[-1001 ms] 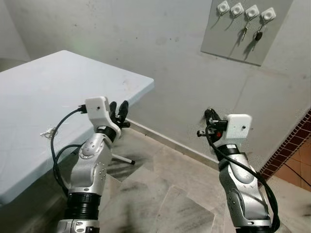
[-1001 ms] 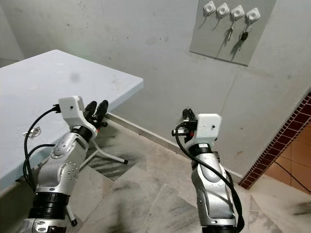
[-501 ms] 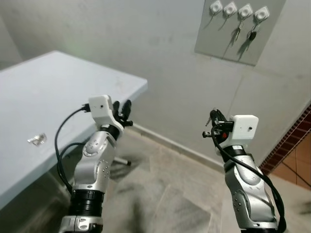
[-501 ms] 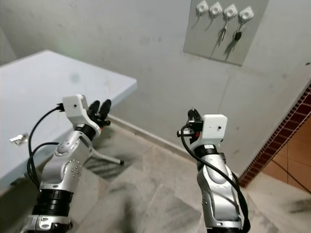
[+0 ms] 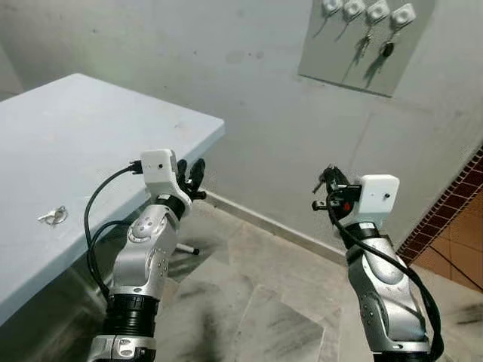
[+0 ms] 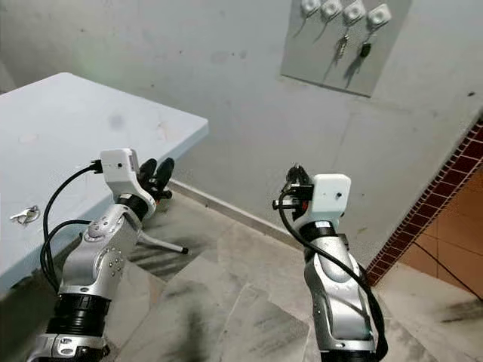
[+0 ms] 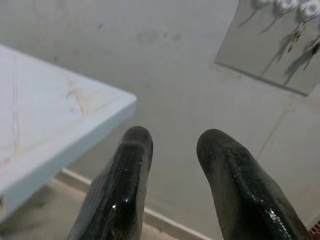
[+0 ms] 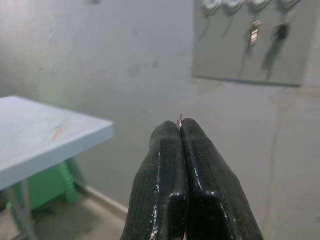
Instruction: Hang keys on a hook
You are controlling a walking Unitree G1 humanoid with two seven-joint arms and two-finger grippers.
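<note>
Right gripper (image 8: 180,131) jaws clamped on a thin silver key ring (image 8: 179,120), tip poking forward toward the wall; left gripper (image 7: 172,145) jaws apart, empty.

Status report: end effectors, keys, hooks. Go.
Right end effector shut on key ring, raised short of hook board. Left end effector open, empty. Second key set on table. Path looks open.
</note>
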